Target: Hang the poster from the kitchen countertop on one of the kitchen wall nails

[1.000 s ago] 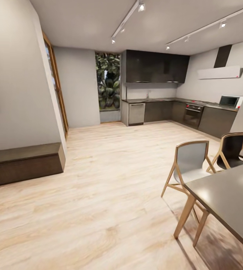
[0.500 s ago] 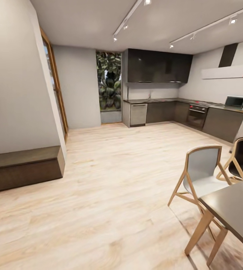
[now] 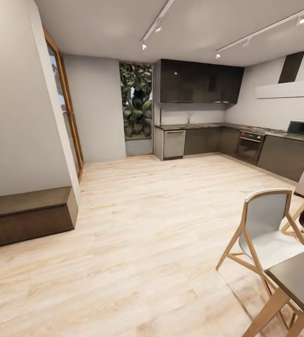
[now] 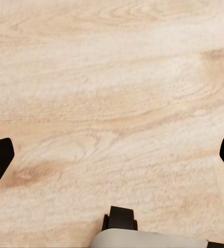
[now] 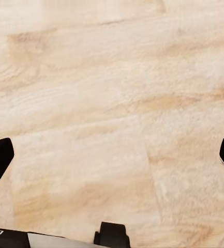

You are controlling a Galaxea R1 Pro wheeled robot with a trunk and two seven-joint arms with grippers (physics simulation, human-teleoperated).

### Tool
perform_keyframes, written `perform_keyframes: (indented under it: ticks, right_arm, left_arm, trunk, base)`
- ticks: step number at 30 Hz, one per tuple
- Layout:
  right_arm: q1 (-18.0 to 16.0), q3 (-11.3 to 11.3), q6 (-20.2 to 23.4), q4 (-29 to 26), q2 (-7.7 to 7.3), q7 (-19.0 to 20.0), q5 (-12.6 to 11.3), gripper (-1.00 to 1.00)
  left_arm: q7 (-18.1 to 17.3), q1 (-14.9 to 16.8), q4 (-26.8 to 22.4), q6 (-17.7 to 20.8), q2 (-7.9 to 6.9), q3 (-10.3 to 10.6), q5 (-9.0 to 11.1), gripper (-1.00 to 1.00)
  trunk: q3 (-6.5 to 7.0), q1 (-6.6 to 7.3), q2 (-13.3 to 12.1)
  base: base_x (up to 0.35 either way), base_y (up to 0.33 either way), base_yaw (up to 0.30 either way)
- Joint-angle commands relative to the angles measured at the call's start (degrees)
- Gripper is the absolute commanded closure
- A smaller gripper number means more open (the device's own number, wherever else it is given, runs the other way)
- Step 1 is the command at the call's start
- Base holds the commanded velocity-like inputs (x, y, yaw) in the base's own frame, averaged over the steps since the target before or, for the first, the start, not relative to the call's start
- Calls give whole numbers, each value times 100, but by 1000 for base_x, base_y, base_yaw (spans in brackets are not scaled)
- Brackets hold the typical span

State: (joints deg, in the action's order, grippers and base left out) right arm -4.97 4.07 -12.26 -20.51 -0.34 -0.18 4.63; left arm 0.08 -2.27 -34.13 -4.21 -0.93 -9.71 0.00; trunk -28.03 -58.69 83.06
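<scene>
Black fingertips are showing at the far edges of each wrist view, so your left gripper (image 4: 112, 152) and right gripper (image 5: 112, 152) are both spread wide and carrying nothing, hanging over the pale, grain-streaked wooden floor (image 3: 152, 224). That looks like a travel posture: arms lowered and jaws released because there is nothing to grasp yet.

Further out, you are facing across an open room toward the long grey kitchen countertop (image 3: 208, 125) running along the far wall above grey flat-front cabinets, well apart from you. The poster is too small to make out there from this range, and so are any nails on the walls.

To your right, a grey-shelled chair with wooden legs (image 3: 264, 229) is standing just beside the corner of a dark dining table (image 3: 301, 281); I'd judge you need to be steering clear of them while crossing.
</scene>
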Motion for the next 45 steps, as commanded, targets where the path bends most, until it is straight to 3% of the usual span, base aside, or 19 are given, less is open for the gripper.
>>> perform_keyframes:
  ticks: [1, 20, 45]
  right_arm:
    - [-4, 15, -13, 3, -5, -6, 38, -100]
    - [-4, 6, -13, 0, -10, 0, 47, -100]
    - [-4, 15, -13, 3, -10, -5, 41, -100]
  left_arm:
    - [1, -2, -6, -10, 0, -5, 0, -100]
    - [1, -2, -11, -10, -4, -5, 0, -100]
    - [1, -2, -10, -11, -4, -5, 0, -100]
  trunk:
    - [-5, -4, 2]
    - [-5, -4, 2]
    - [-5, -4, 2]
  base:
    - [339, 1, 0]
    - [340, 64, 0]
    - [340, 155, 0]
